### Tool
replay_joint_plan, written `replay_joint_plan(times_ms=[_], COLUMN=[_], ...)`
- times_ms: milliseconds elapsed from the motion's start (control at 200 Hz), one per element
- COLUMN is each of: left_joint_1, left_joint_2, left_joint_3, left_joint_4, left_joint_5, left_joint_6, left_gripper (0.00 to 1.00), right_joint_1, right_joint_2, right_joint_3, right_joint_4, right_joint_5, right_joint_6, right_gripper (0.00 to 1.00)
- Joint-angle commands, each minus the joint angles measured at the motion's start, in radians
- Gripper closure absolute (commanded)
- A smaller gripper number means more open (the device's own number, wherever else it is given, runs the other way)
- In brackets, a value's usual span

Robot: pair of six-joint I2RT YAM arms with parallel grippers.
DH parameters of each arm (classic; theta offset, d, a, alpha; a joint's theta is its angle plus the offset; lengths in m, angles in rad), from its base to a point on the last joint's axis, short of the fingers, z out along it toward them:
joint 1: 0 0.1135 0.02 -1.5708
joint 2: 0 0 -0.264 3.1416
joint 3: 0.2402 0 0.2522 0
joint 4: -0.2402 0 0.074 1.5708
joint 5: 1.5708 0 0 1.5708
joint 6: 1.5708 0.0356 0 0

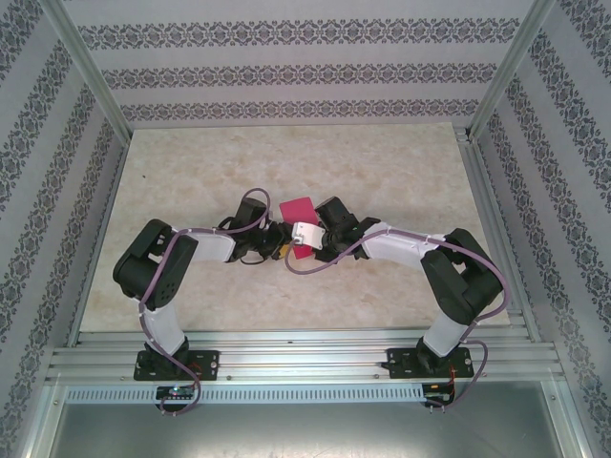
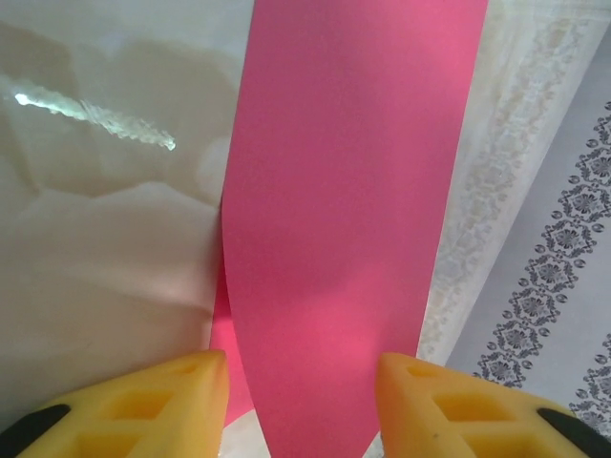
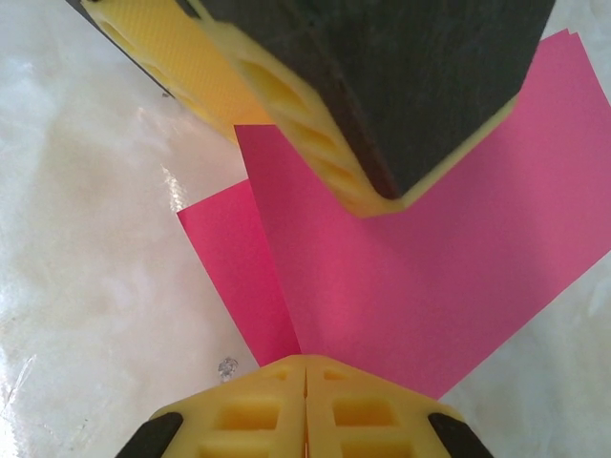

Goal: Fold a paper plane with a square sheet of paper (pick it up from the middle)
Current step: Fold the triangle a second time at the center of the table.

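Top external view: both arms meet over the middle of the table (image 1: 401,162), with the square sheet of paper (image 1: 298,211) between them, its free end pointing far. The right gripper (image 3: 305,368) is pinched tight on the sheet's near edge, where two pink layers fan apart. The left gripper (image 2: 301,370) stands partly apart, the sheet running between its fingers; whether they touch it is unclear.
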Motion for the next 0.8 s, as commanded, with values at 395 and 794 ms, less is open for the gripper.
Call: replay_joint_plan(times_ms=[395,794], left_joint_1=[-0.019,-0.020], left_joint_2=[0.024,0.034], left_joint_3=[0.048,0.051], left_joint_4=[0.004,0.015], left_joint_5=[-0.009,0.002], left_joint_6=[-0.005,-0.020], left_gripper=[0.81,0.83], right_joint_1=[0.003,0.054], right_joint_2=[-0.023,-0.005], right_joint_3=[-0.003,0.035], right_joint_4=[0.012,-0.018], right_joint_5=[-0.020,-0.086], right_joint_6=[-0.016,-0.007], right_gripper=[0.76,0.63])
